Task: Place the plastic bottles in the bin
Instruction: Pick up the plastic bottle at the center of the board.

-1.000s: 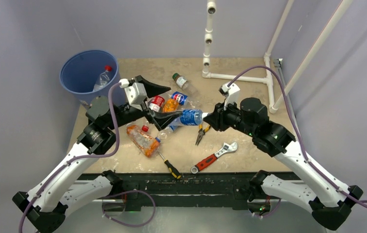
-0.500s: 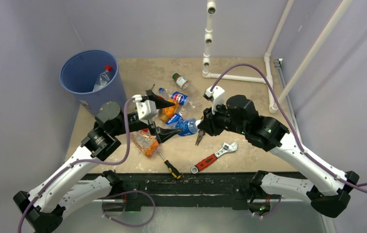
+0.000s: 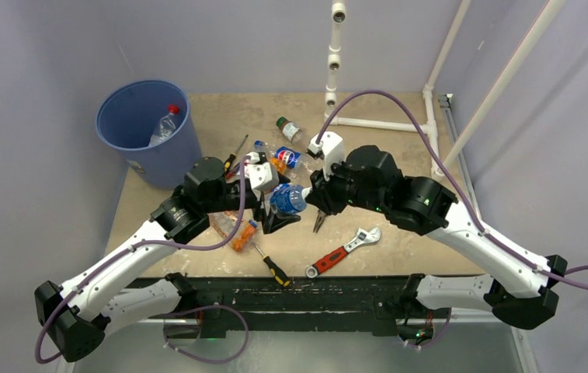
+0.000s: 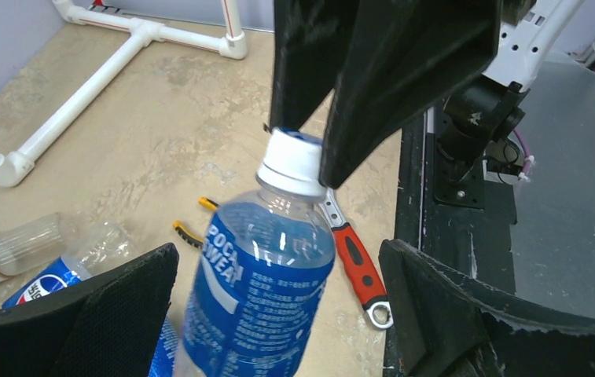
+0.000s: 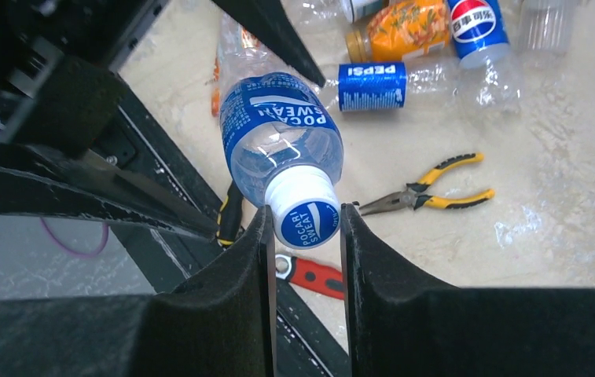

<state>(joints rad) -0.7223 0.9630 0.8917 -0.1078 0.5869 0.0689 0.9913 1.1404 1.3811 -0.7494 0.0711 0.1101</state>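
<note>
A blue-labelled Pocari Sweat bottle [image 3: 287,200] hangs above the table's middle. My right gripper [image 5: 303,216] is shut on its white cap [image 5: 306,214]. My left gripper [image 4: 278,251] is open, one finger on each side of the bottle's body [image 4: 258,290], not touching it. The blue bin [image 3: 147,116] stands at the far left with one red-capped bottle [image 3: 165,124] inside. More bottles lie on the table: a Pepsi bottle [image 5: 372,85], an orange one [image 5: 400,23], a green-capped one [image 3: 289,128] and a crushed orange one [image 3: 236,229].
Yellow-handled pliers [image 3: 320,219], a red-handled wrench [image 3: 343,251] and a screwdriver [image 3: 271,266] lie near the front edge. Another screwdriver [image 3: 234,153] lies by the bin. A white pipe frame [image 3: 376,123] stands at the back right.
My right gripper has carried the Pocari bottle left and nearer. My left gripper has swung right and nearer, and its open fingers now flank the bottle's body.
</note>
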